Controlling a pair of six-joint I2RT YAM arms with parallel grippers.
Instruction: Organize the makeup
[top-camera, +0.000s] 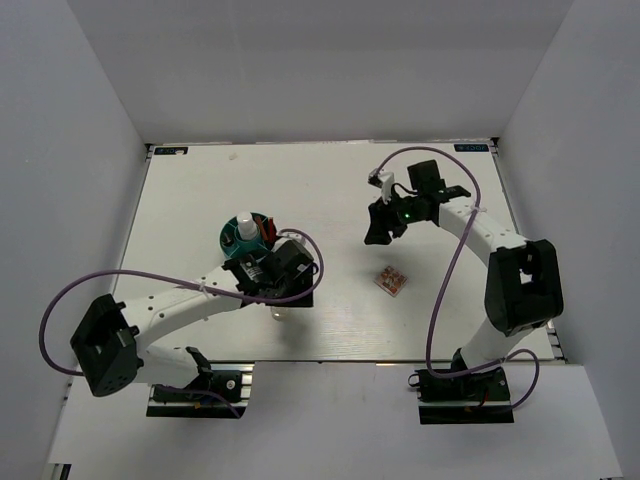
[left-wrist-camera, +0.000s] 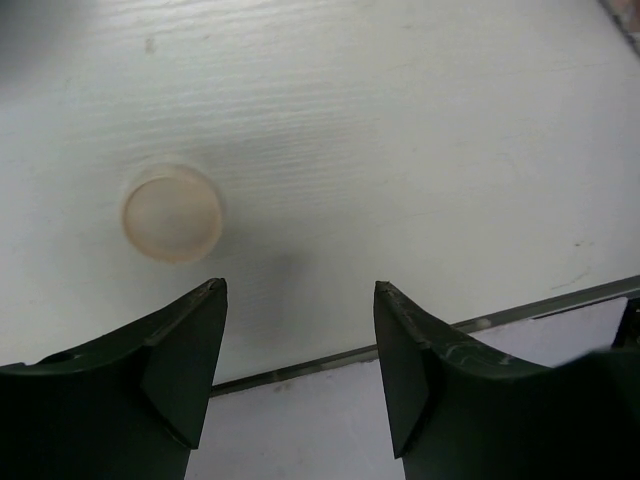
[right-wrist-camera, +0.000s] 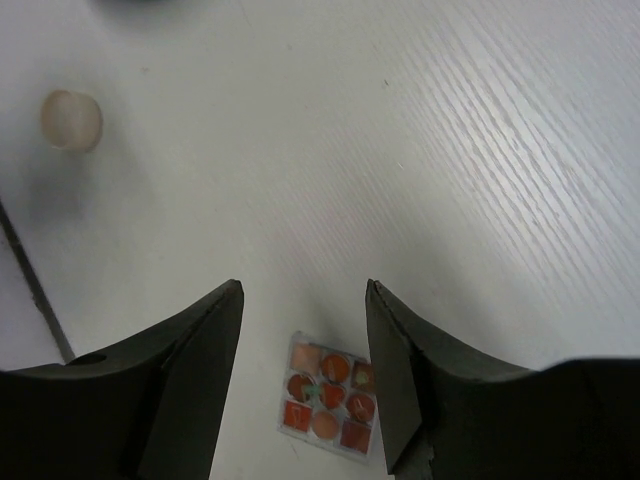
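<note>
With left fingers (left-wrist-camera: 185, 345) and right fingers (right-wrist-camera: 200, 350) parted and empty, we have the left pair off to one side of the round cream compact (left-wrist-camera: 172, 213) by the near edge of the desk (left-wrist-camera: 420, 120).

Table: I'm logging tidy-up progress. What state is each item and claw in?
Left claw, open, empty.
Right claw, open, empty.
Round compact, flat on table, loose.
Square palette, face up on table, loose.
Teal tub, upright, holding a white-and-blue bottle.
</note>
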